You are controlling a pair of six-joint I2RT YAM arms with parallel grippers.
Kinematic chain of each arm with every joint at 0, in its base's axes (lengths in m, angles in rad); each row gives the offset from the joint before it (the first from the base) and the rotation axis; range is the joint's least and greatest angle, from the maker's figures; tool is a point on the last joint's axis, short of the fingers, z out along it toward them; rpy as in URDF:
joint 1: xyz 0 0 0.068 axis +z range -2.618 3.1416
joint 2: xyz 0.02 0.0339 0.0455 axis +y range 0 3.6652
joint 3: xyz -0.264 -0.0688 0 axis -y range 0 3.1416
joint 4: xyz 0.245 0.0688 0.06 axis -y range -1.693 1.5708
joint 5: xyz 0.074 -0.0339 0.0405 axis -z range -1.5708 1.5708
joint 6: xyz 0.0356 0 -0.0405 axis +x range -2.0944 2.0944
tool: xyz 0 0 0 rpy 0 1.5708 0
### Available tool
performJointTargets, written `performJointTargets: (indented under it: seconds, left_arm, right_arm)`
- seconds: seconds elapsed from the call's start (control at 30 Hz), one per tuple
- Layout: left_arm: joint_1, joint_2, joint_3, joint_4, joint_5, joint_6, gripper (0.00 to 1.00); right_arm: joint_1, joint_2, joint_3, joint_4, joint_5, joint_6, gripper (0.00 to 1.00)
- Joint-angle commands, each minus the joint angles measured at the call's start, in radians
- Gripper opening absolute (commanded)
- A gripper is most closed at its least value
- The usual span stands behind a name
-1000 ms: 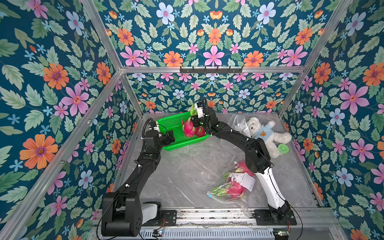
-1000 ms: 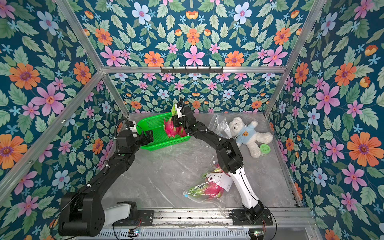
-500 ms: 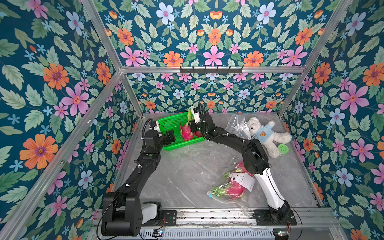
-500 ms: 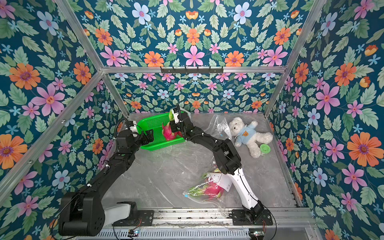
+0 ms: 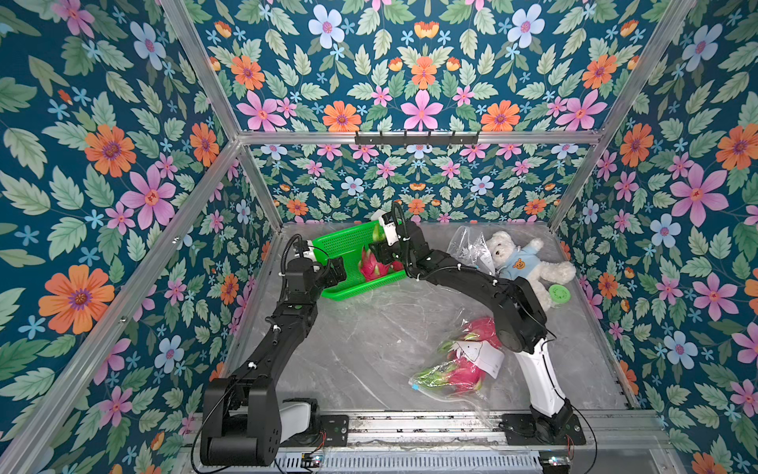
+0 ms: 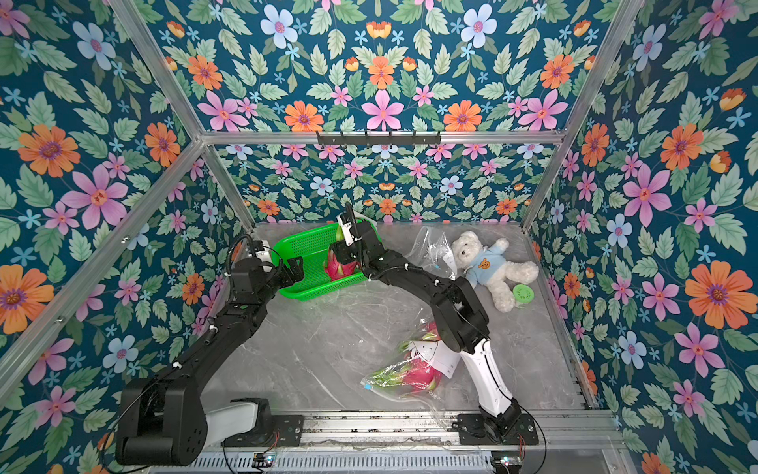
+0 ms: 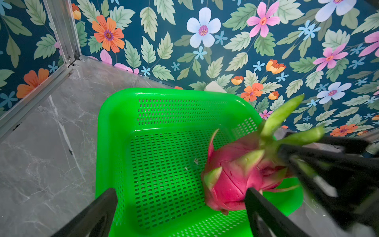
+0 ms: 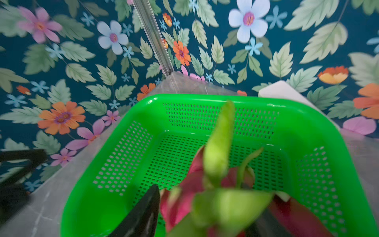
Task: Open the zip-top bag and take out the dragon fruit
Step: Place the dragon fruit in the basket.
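**Two pink fruits sit in the green basket**

Two dragon fruits lie inside the green basket [image 5: 348, 293]. The basket stands at the back of the table [image 5: 369, 349], on the left side. The fruits are pink with green leafy tips. In the left wrist view they rest on the basket floor, close to one side wall.

The right gripper [image 5: 379, 257] is right at the leafy end of one fruit. In the right wrist view one black finger [image 8: 143, 209] shows just beside the fruit. That picture is blurry. I cannot tell if the jaws squeeze the fruit or just stand loose around it.

The left gripper [image 5: 337, 271] hangs at the near edge of the basket. Its jaws are wide apart and hold nothing.

The zip-top bag [image 5: 434, 390] lies at the front right of the table, close to the right arm. Two other dragon fruits [image 5: 461, 375] are inside it. A white label [image 5: 480, 355] shows on the bag.

A teddy bear [image 5: 519, 262] in a blue shirt lies at the back right. A crumpled clear bag [image 5: 469, 246] is just beside it, and a green round lid [image 5: 558, 293] sits by its leg
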Motion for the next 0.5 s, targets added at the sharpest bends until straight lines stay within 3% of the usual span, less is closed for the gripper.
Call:
performJointTargets:
  seconds: [0.0,0.23,0.47]
  left_arm:
    - [0.001,0.009,0.005,0.041,0.071,-0.020,0.99]
    - [-0.017,0.035,-0.006,0.109,0.217,-0.039,0.99]
    - [-0.119,0.101,0.013,0.126,0.266,-0.046,0.96]
  right_arm:
    - [-0.008,-0.090,-0.030,-0.064,-0.005,0.019,0.63]
    - [-0.069,-0.378,-0.274,-0.195,0.012,0.137,0.64]
    - [-0.209,-0.661,-0.569,-0.295,0.085,0.268,0.65]
